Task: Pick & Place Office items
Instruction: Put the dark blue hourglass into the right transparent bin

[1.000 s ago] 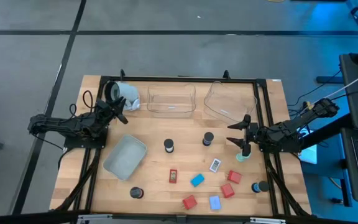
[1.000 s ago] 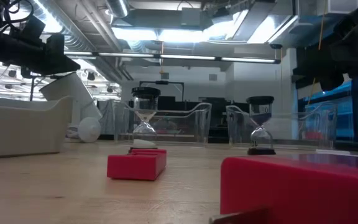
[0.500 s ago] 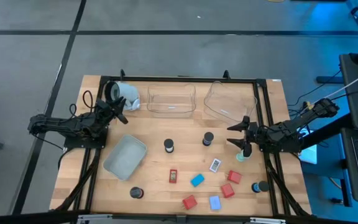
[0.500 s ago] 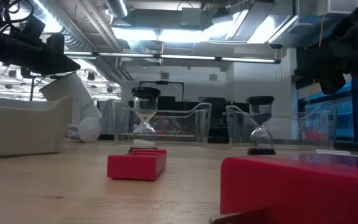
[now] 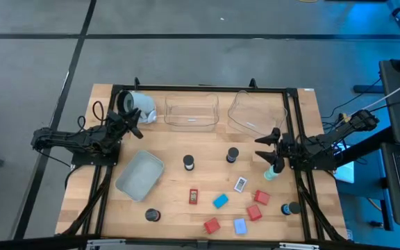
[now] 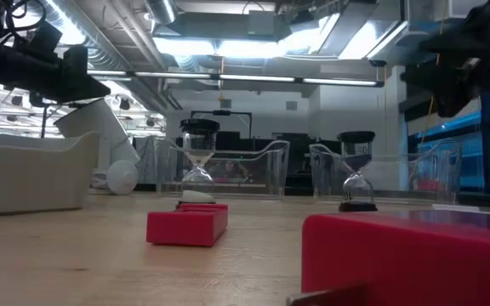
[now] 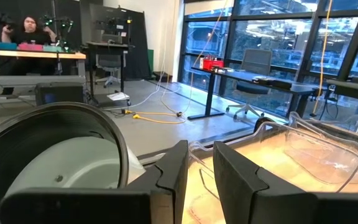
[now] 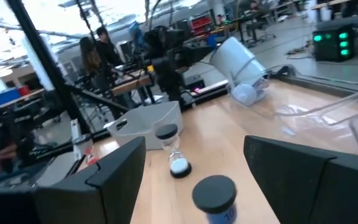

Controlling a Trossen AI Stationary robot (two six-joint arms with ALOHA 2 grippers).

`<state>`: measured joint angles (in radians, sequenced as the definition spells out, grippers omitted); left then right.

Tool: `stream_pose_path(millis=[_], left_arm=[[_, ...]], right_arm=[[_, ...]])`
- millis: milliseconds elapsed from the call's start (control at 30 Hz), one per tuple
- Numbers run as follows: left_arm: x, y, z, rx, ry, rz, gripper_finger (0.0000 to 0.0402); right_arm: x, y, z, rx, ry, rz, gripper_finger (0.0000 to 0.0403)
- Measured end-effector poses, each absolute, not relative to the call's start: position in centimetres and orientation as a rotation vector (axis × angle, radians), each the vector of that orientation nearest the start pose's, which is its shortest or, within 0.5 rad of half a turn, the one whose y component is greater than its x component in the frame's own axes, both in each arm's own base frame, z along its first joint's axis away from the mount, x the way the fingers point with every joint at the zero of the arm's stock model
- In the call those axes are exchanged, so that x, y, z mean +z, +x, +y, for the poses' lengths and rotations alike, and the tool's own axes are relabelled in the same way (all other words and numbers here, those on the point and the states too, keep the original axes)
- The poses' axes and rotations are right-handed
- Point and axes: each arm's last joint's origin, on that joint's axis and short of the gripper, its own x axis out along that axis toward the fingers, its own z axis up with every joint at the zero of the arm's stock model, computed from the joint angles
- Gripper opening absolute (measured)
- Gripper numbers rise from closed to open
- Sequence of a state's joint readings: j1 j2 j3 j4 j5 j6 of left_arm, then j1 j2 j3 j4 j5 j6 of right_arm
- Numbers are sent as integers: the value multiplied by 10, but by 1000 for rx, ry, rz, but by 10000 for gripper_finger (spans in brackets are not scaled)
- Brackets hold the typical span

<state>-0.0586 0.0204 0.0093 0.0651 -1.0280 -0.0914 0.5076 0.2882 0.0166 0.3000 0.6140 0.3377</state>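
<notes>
Several small office items lie on the near right of the table: red blocks (image 5: 261, 197) (image 5: 211, 226), blue blocks (image 5: 220, 201), a card (image 5: 240, 185), black-capped hourglasses (image 5: 232, 154) (image 5: 188, 162) and a mint-green disc (image 5: 271, 174). My right gripper (image 5: 267, 150) is open and empty. It hangs above the table just beyond the disc, and in the right wrist view (image 8: 194, 149) it points at an hourglass (image 8: 213, 196). My left gripper (image 5: 135, 125) is slightly open and empty. It waits at the far left beside the white cylinder (image 5: 139, 104).
Two clear trays (image 5: 191, 112) (image 5: 256, 111) stand at the table's far edge. A grey-blue tray (image 5: 139, 174) lies left of centre. One more hourglass (image 5: 151, 215) stands near the front edge and another (image 5: 294, 207) at the right. People sit in the room beyond the table.
My right gripper has risen a little and turned slightly, staying open. The mint-green disc beneath it shows more fully and has not moved.
</notes>
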Motion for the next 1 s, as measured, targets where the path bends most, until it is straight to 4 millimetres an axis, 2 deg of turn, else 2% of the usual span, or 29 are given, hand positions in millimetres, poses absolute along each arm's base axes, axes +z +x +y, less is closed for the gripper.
stream_pose_path(millis=[200,400,500,633,767,900,1000], left_arm=[[172,88,18,852,-167,-123,72],[173,87,18,882,-187,-139,72],[172,86,19,933,-189,-144,72],[172,85,20,961,-189,-146,72],[172,85,20,961,-189,-145,72],[172,85,20,960,-207,-155,72],[172,85,20,963,-207,-155,72]], right_arm=[[173,105,39,-101,398,-44,277],[174,104,37,-160,400,-57,277],[184,105,37,-167,390,-73,277],[207,108,36,-196,334,-66,277],[225,118,36,-247,244,51,277],[231,136,38,-304,163,172,277],[234,152,41,-277,118,243,277]])
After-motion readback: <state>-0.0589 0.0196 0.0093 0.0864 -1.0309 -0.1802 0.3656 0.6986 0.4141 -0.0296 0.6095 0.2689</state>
